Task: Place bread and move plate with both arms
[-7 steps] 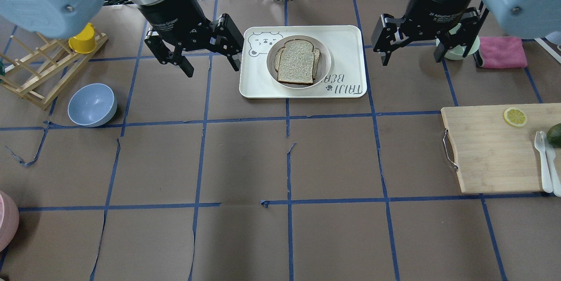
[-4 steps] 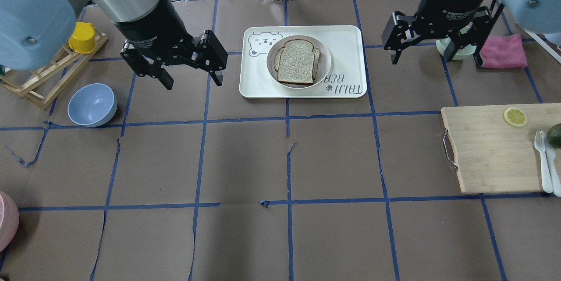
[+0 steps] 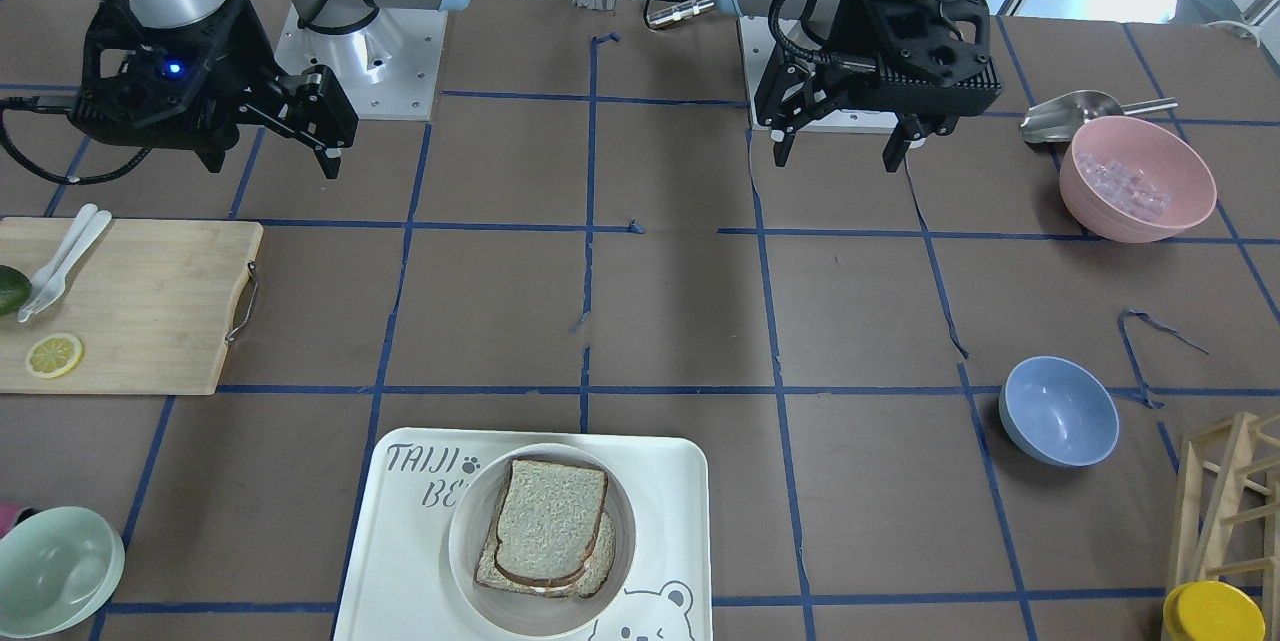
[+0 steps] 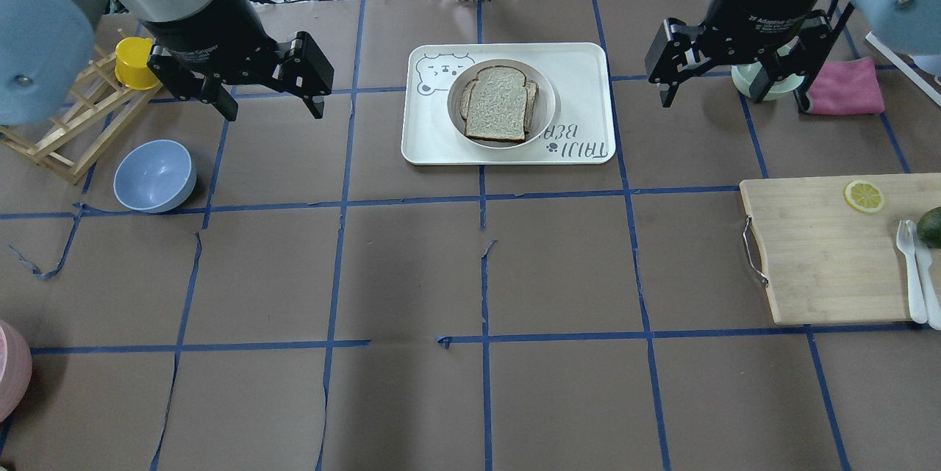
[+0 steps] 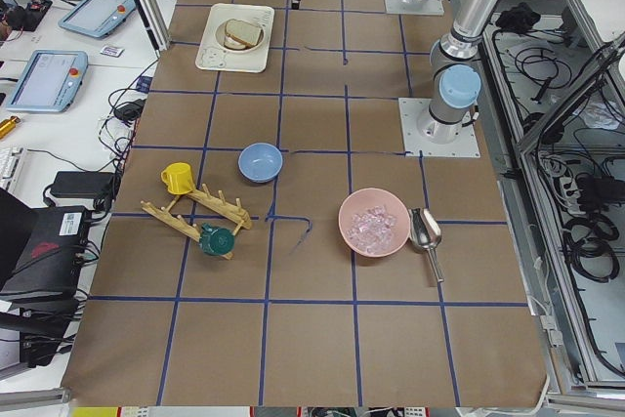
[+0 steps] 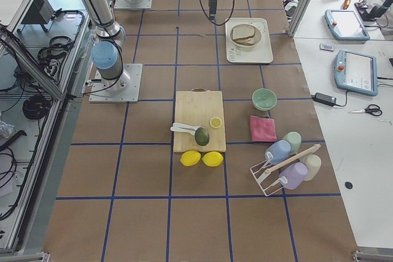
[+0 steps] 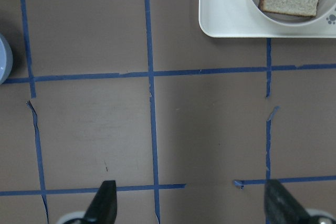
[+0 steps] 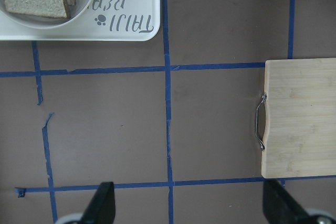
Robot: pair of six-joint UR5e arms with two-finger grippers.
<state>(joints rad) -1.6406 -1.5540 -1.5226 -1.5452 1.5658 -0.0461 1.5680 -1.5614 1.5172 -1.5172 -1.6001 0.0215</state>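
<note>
Left pincer [image 4: 273, 109] well apart from bread [image 4: 498, 105]

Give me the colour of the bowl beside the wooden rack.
The bowl is plain pale blue, no pattern; clearest in the overhead exterior view.

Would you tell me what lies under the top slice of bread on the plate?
A second slice lies under the bread, its crust peeking out at the sides; both rest on the plate. Anything between the slices is covered.

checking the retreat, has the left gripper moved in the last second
Yes. The black left gripper moved left in the overhead view, away from the white rectangular bear-printed tray, toward the yellow cup.
</note>
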